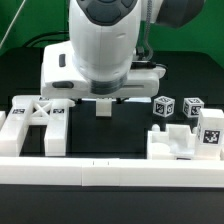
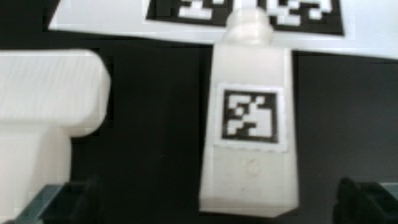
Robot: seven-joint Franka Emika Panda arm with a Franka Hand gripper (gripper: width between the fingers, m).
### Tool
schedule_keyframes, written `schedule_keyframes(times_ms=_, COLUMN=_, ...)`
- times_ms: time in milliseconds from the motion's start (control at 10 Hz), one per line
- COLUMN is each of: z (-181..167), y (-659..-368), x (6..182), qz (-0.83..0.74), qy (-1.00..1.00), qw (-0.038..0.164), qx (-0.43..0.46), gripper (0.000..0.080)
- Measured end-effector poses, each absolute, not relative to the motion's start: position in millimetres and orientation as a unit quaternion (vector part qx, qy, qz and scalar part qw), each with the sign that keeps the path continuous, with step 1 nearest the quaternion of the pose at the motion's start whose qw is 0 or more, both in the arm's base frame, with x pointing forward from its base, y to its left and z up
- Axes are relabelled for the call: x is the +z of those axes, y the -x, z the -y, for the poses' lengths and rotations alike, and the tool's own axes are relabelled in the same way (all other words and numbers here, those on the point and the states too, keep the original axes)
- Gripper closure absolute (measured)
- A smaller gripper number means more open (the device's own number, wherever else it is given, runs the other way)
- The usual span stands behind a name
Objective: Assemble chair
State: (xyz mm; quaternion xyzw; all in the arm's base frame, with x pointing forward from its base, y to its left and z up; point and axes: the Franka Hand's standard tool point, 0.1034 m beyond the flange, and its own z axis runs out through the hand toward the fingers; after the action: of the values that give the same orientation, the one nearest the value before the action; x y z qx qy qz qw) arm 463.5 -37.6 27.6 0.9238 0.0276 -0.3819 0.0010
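My gripper [image 2: 210, 206] has its jaws wide apart and holds nothing: the two dark fingers [image 2: 50, 205] show at either side of the wrist view, with the leg [image 2: 249, 120] lying flat on the black table [image 2: 151, 130] between them. I cannot tell whether the tips are already down level with it. The leg is a long white plastic bar with a square tag on its upper face, and it narrows at the end away from me. That narrow end reaches the edge of the marker board [image 2: 107, 15], though I cannot say whether it rests on it. I judge the leg light, rigid and rather slick, so it should not bend but may twist or slide if pinched off-centre. I would close across its two long flat sides at about the tag, not on the narrowed end. Just beside the leg, with a dark gap between, sits a blocky white part [image 2: 45, 100], which leaves one finger little room. That part is the X-braced panel [image 1: 35, 115], toward the exterior view's left; farther from the leg, the tagged pieces [image 1: 190, 125] stand toward the view's right, and the border rail [image 1: 100, 172] lies in front.
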Motion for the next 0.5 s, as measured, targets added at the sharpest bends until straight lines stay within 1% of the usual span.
schedule_keyframes(times_ms=100, z=34.8, y=-458.1, x=30.1, qz=-0.026, qy=-0.905, qw=-0.001, qx=-0.426, gripper=0.0150)
schedule_keyframes(times_ms=200, z=33.2, y=-461.8, x=26.1, qz=-0.026, qy=-0.893, qw=0.001, qx=-0.449, gripper=0.0150)
schedule_keyframes(times_ms=300, z=30.7, y=-459.4, x=27.6, qz=-0.024, qy=-0.872, qw=0.001, qx=-0.488, gripper=0.0150)
schedule_keyframes(times_ms=400, z=29.1, y=-460.7, x=24.3, qz=-0.024, qy=-0.866, qw=0.003, qx=-0.500, gripper=0.0150)
schedule_keyframes(times_ms=500, z=26.9, y=-462.7, x=21.9, qz=-0.027, qy=-0.869, qw=0.004, qx=-0.494, gripper=0.0150)
